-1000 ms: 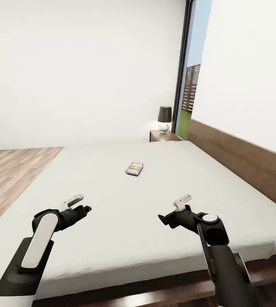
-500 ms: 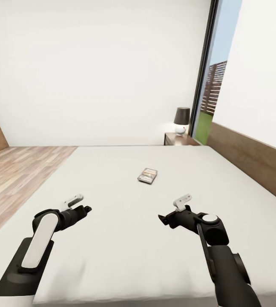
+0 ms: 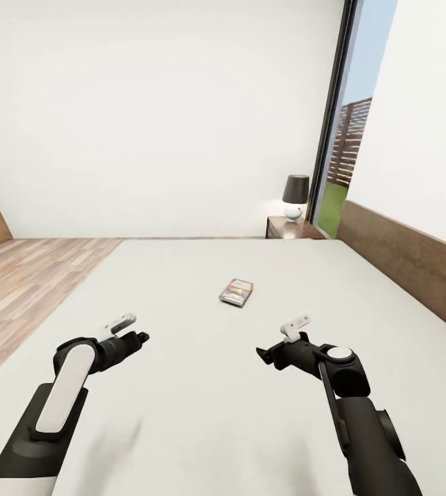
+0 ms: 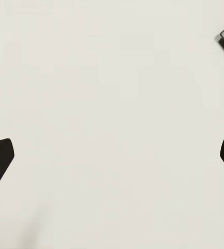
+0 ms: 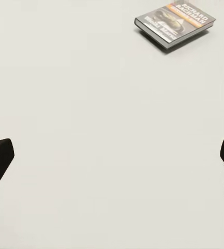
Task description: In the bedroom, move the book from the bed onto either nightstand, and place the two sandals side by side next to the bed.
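On the bed (image 3: 182, 413), flat near the middle of the off-white mattress, lies the book (image 3: 237, 291), cover up, ahead of both my arms and out of reach. I hold the left gripper (image 3: 139, 337) and the right gripper (image 3: 263, 353) low over the mattress, both empty with fingers spread wide, ready for a grasp. Through the right wrist camera the book (image 5: 175, 22) sits ahead of the fingertips. Beyond the bed's far corner stands the nightstand (image 3: 292, 228) carrying a lamp (image 3: 294, 196), a likely drop spot.
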Available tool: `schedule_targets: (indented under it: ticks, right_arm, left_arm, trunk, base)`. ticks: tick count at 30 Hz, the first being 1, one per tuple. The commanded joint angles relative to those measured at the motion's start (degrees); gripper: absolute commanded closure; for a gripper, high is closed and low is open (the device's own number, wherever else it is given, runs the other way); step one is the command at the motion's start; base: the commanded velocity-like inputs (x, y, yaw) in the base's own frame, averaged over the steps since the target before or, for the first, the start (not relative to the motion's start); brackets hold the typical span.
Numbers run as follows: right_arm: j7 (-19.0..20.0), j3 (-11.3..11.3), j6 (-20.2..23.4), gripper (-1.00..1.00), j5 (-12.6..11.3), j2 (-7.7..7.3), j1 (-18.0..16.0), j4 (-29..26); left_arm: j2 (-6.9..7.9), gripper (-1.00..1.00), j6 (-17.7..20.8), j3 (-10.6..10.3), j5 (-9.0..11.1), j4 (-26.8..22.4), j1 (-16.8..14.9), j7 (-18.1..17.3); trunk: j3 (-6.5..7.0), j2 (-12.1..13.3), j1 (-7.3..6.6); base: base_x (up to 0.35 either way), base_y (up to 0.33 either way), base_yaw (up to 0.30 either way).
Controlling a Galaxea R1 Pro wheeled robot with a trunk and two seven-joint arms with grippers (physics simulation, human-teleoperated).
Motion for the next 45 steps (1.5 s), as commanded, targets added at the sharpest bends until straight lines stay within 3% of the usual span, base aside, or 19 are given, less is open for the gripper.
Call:
schedule_targets:
  ticks: [1, 22, 29, 34, 38, 43, 45]
  right_arm:
    - [0.59, -0.09, 0.11, -1.0, 0.55, 0.06, -0.05, -0.06]
    - [0.34, -0.09, 2.65, -1.0, 0.57, 0.49, -0.79, -0.05]
    - [-0.1, -1.53, 5.02, -1.0, 0.56, 0.51, -1.89, 0.46]
    - [-3.13, -3.96, 5.31, -1.0, 0.36, 0.52, -5.17, 6.25]
    - [-5.47, -6.09, 5.22, -1.0, -1.2, 0.52, -7.99, 11.57]
    - [-7.01, -6.98, 5.11, -1.0, -3.16, 0.55, -9.85, 14.63]
    - [-9.57, -7.29, 5.07, -1.0, -3.85, 0.58, -11.48, 18.16]
  left_arm:
    - [0.04, -1.0, 0.07, -0.09, 0.54, -0.06, -0.06, 0.67]
    - [-0.01, -1.0, 0.13, -0.2, 0.51, -0.33, -0.27, 0.96]
    - [-0.01, -1.0, 0.16, -0.17, 0.51, -0.22, -0.33, 1.03]
    - [-0.01, -1.0, 0.28, -0.19, 0.47, 0.03, -0.45, 1.04]
    - [0.02, -1.0, 0.41, -0.2, 0.43, 0.41, -0.51, 0.82]
    - [0.08, -1.0, 0.41, -0.16, 0.39, 1.97, -0.61, 0.59]
    - [0.16, -1.0, 0.37, -0.16, 0.38, 3.88, -0.97, 0.44]
  trunk:
    - [0.13, 0.39, -0.23]
    - [3.9, 8.81, -4.84]
    - [5.15, 11.62, -6.38]
    - [6.05, 13.62, -7.48]
    - [6.77, 15.23, -8.35]
    - [7.67, 17.23, -9.45]
    - [7.99, 18.03, -9.89]
  base:
    - [0.033, -0.016, 0.002]
    - [0.006, -0.003, 0.0]
    - [0.0, 0.0, 0.0]
    - [0.0, 0.0, 0.0]
    - [0.0, 0.0, 0.0]
    - [0.0, 0.0, 0.0]
    - [0.0, 0.0, -0.013]
